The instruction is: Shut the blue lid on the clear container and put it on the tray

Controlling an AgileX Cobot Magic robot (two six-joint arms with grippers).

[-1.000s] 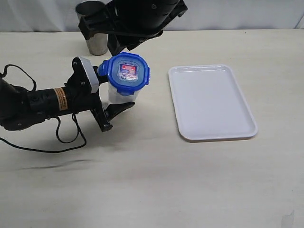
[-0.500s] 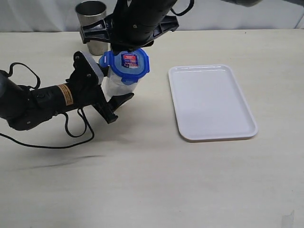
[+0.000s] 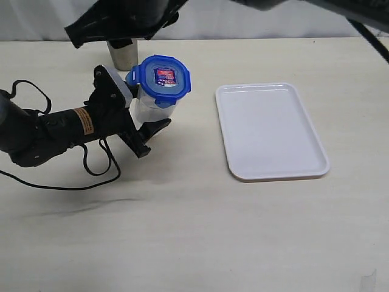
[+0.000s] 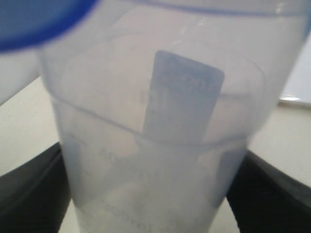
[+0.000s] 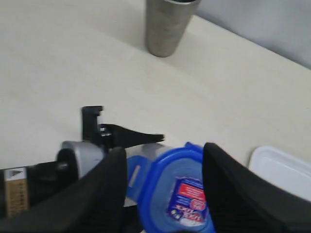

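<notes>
Blurred right arm [image 3: 121, 18] hides the steel cup's [image 3: 124, 56] top near the blue lid [image 3: 163, 76].

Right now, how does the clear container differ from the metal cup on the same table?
The clear container is see-through plastic; the metal cup is dull grey steel. The container leans, held in the left gripper; the cup stands upright on the table, untouched. The container wears a blue lid; no lid shows on the cup. Both are tall, narrow vessels off the white tray.
</notes>
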